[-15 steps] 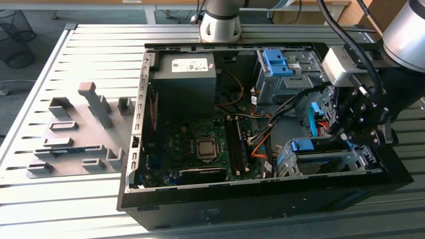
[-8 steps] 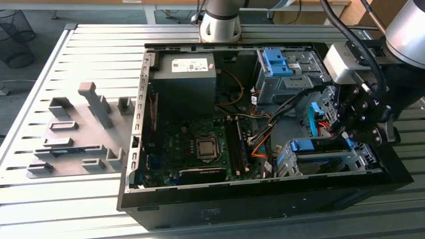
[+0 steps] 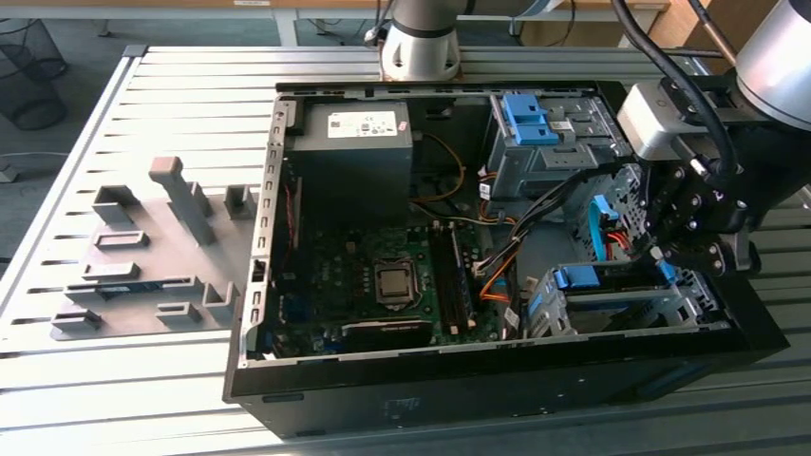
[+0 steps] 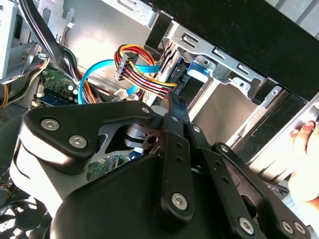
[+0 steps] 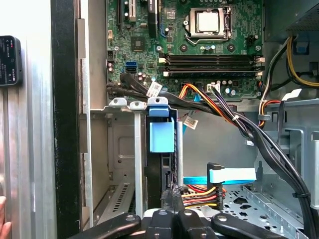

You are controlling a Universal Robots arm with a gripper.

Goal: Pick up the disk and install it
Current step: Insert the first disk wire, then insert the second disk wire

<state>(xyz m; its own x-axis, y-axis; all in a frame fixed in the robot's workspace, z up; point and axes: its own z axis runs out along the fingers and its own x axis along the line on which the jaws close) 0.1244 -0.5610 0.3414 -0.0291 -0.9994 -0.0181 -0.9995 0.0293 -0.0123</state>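
Over the drive cage (image 3: 621,309), your gripper (image 5: 172,201) sits pressed together against the seated disk (image 5: 161,134).

The claw (image 4: 172,107) is built of matte black linkage plates fastened with silver screws. A light grey block (image 3: 652,119) sits on the wrist, where black cables (image 3: 678,71) are routed alongside. A silver-grey base column (image 3: 419,43) is seen.
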